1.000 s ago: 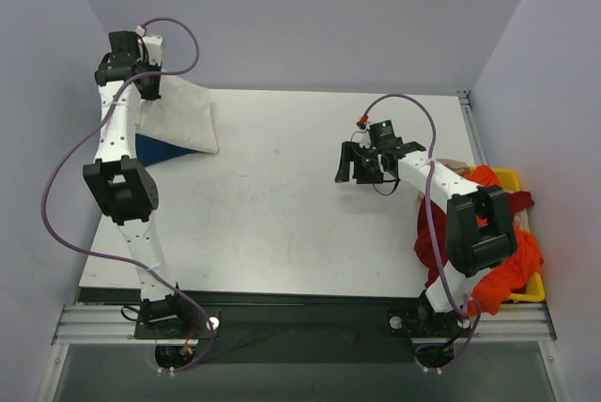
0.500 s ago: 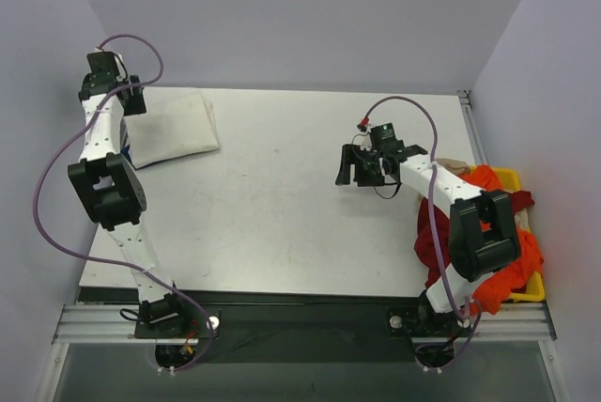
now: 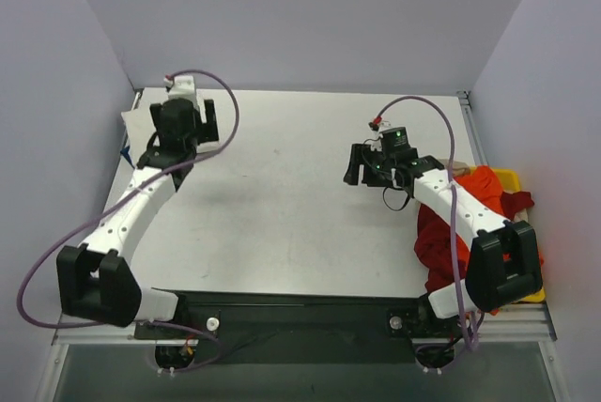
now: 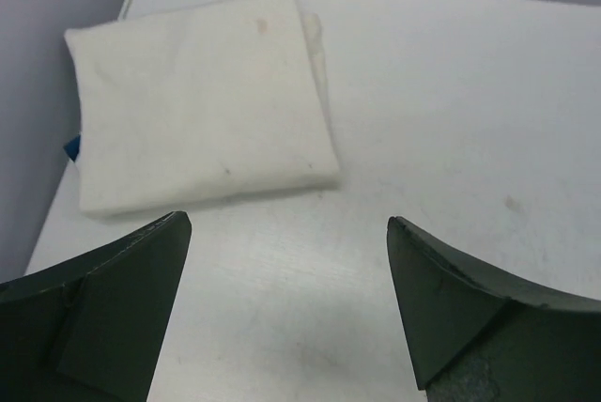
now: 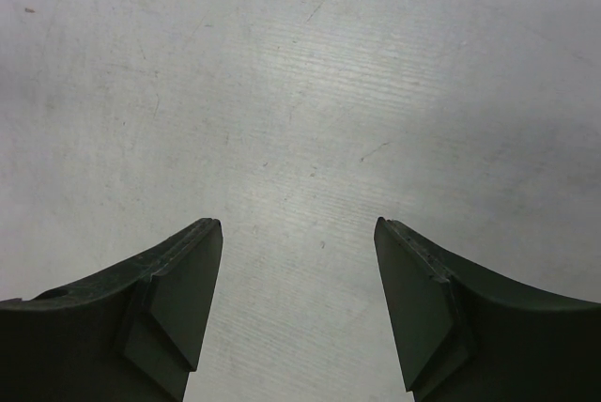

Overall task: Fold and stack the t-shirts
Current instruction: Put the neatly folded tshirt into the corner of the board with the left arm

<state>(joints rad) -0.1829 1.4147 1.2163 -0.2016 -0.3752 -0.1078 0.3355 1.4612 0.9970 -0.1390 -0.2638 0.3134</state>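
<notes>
At the near right, beside the base of the right arm, dark red t-shirt draped over the edge of the table, with bright orange t-shirt heaped behind it, in and over the yellow bin. At the far end of this heap a pale beige bit, perhaps one more shirt, too small to tell. Farther in, over the bare right-middle part of the table, right gripper open rather wide and holding nothing, only scratched grey tabletop between its two dark fingers. Across on the left side, left gripper spread wide too and empty, hovering above the table, not touching any cloth. Just beyond its fingertips, in the far left corner, cream t-shirt folded into a neat rectangle and lying flat, with a few faint spots on top. Under its left edge, a small sliver of dark blue t-shirt peeking out, close to the wall. In the top view, most of this small stack hidden behind the left arm.
</notes>
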